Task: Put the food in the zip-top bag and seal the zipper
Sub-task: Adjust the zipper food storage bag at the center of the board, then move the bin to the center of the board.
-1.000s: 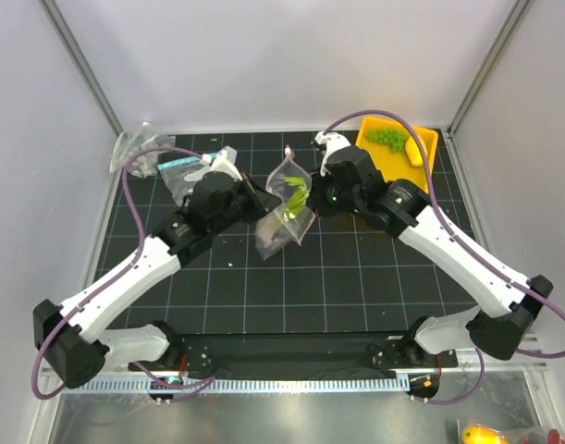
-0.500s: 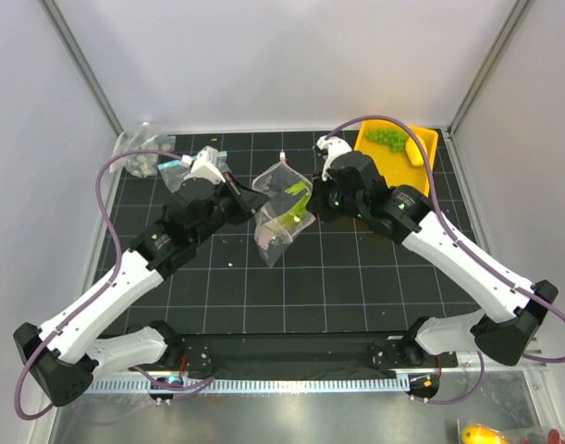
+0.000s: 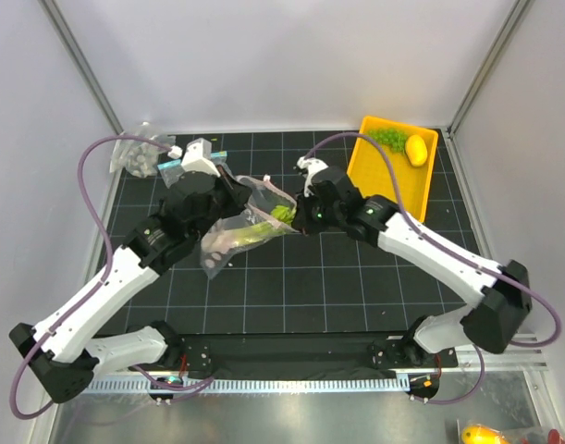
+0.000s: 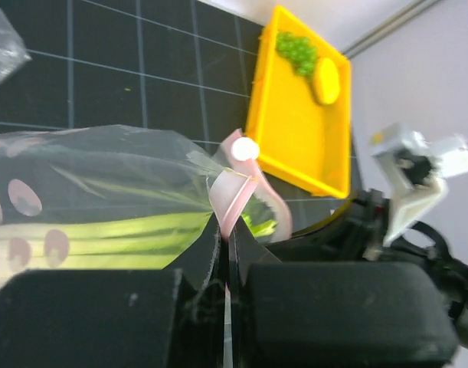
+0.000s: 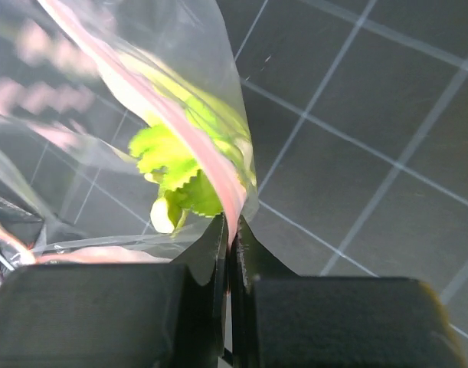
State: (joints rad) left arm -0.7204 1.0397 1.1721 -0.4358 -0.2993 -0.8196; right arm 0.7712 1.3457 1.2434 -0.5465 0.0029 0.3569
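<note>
Centre of the overhead view: the left fingers (image 4: 209, 249) and right fingers (image 5: 212, 247) each pinch the pink zipper (image 5: 211, 165) of the dotted zip-top bag (image 3: 228, 242), which is stretched between them over the black desk (image 3: 337, 287). The celery (image 3: 254, 231) is inside the bag. The lemon (image 3: 416, 149) and grapes (image 3: 387, 138) sit in the yellow tray (image 3: 370, 171), upper right.

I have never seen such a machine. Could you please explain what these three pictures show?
You see two white robot arms bolted at the edge of a black gridded table. One picture looks down from above. The other two come from a small camera on each wrist. Between them the arms hold a clear plastic bag with white dots. The left gripper and the right gripper are both shut on its pink-red zipper strip. A long white-and-green bunch of celery is in the bag. A small yellow lemon and a bunch of green grapes lie in a yellow plastic tray.
</note>
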